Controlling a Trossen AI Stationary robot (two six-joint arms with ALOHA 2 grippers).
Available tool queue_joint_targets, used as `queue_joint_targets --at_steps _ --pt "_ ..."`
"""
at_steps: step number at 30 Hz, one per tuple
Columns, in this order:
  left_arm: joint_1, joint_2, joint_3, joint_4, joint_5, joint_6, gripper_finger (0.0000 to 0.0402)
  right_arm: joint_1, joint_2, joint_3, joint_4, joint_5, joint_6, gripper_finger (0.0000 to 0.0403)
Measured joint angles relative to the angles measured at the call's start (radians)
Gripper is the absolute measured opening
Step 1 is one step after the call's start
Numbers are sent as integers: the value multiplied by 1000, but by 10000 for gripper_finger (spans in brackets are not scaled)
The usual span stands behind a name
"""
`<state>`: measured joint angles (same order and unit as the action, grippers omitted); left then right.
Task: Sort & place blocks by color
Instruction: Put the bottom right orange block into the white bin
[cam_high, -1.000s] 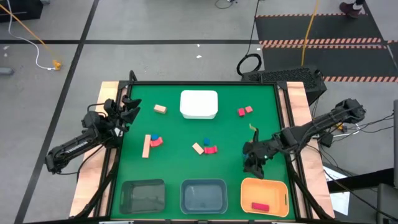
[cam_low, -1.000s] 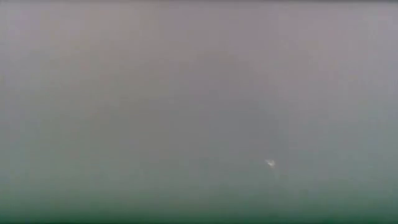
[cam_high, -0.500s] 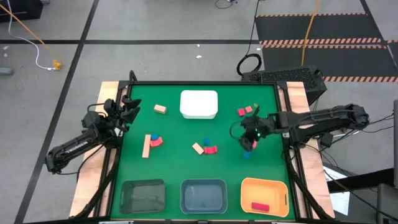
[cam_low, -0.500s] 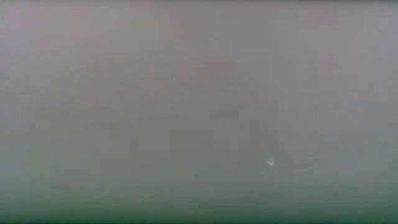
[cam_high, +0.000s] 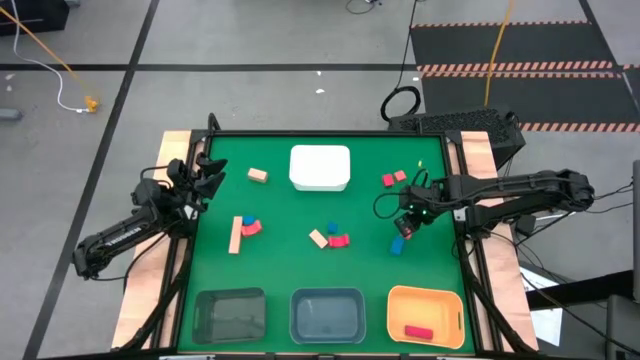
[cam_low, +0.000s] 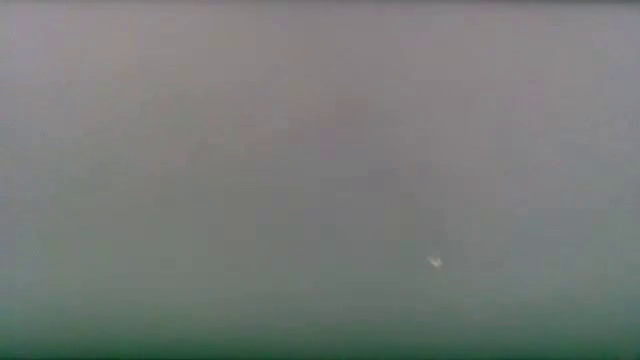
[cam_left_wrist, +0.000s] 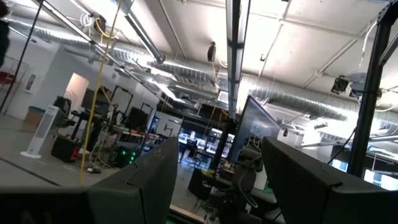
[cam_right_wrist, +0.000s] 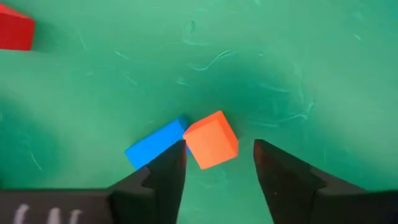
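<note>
One red block lay in the orange bin; the other blocks were scattered over the green mat, so sorting had barely begun. Right gripper hung over an orange cube and a blue block, fingers apart, holding nothing. Left gripper waited open at the mat's left edge.

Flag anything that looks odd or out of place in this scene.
The low view shows only a uniform grey haze, no table or arms, as if blocked. On the green mat, the right gripper hangs open over an orange-red block touching a blue block, two colours together. The left gripper waits at the table's edge.
</note>
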<state>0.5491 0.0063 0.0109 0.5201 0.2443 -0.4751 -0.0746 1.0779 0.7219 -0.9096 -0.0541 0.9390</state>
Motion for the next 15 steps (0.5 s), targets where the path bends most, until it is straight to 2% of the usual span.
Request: queue_joint_targets --at_steps 8,15 --pt "0 0 0 0 0 0 232 1 19 -19 34 0 -133 251" --pt "0 0 0 0 0 0 232 4 22 -113 99 -1 -146 254"
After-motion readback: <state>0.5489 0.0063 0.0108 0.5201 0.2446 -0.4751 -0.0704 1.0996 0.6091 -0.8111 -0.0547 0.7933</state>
